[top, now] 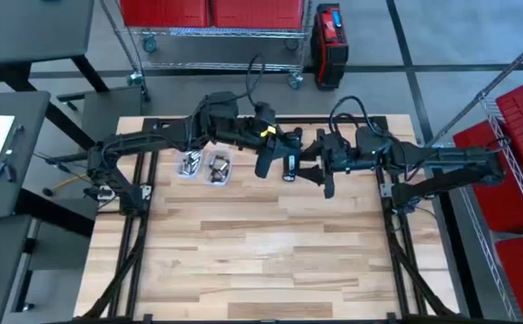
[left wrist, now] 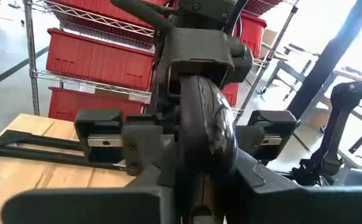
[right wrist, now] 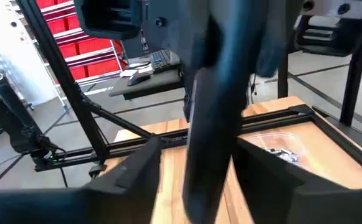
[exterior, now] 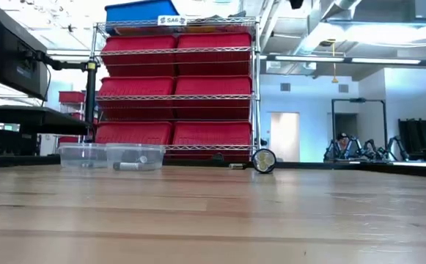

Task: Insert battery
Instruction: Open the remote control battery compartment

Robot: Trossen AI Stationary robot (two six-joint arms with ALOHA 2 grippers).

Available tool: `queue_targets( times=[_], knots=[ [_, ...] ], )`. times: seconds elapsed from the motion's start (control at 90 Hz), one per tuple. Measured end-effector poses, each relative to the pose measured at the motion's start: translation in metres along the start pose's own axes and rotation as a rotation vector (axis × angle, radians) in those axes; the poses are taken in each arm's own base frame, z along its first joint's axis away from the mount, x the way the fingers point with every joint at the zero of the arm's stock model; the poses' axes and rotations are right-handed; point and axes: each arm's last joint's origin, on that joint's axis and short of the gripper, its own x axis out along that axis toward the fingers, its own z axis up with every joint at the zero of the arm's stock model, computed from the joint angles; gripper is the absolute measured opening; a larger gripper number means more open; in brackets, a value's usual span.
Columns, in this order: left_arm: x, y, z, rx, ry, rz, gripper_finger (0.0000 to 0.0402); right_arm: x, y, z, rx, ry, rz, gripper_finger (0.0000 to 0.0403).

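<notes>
1. The batteries [top: 189,166] are small metallic cylinders lying in two clear tubs [top: 218,167] that stand side by side toward the back of the table [top: 261,252], left of the middle. From the low view one battery [exterior: 128,166] lies flat on the floor of the right-hand tub [exterior: 141,157].
2. A small round thing with a pale rim [exterior: 264,160], which looks like a flashlight seen end-on, sits on the wood at the back, to the right of the tubs and well apart from them. From above it shows as a dark shape [top: 289,170] between the two arms.
3. The left gripper [top: 266,164] hangs above the table just right of the tubs, close to that round thing. Its wrist camera is filled by a dark rounded part [left wrist: 207,127] right up close. Honestly can't tell whether this gripper is open or clamped, or whether it has hold of anything.
4. The right gripper [top: 327,180] faces it from the other side, near the round thing too. Its wrist camera has a dark upright bar [right wrist: 209,143] blocking the middle, with a tub [right wrist: 280,152] behind it. Same deal, can't tell its state.
5. Neither gripper shows in the low view.
6. Behind the table is wire shelving with red bins [exterior: 176,88].
</notes>
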Motion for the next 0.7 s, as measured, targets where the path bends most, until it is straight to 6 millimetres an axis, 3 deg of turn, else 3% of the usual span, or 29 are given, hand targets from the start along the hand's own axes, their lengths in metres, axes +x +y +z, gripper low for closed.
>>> queue_targets(
  times=[0.156, 0.422, 0.556, 0.7],
  knots=[
    [0.000, 0.000, 0.000, 0.000, -0.002, 0.003, 0.0043, -0.001, -0.011, 0.002, 0.013, -0.010, -0.047, 0.0245],
    [0.000, 0.000, 0.001, 0.003, -0.012, 0.003, 0.0043, 0.006, -0.016, 0.003, 0.032, -0.034, -0.052, 0.0238],
    [0.000, 0.000, 0.003, 0.007, -0.028, 0.000, 0.0043, 0.010, -0.017, 0.002, 0.034, -0.039, -0.051, 0.0202],
    [-0.001, 0.002, 0.003, 0.007, -0.031, 0.011, 0.0043, 0.012, -0.017, -0.001, 0.013, -0.020, -0.053, 0.0109]
  ],
)
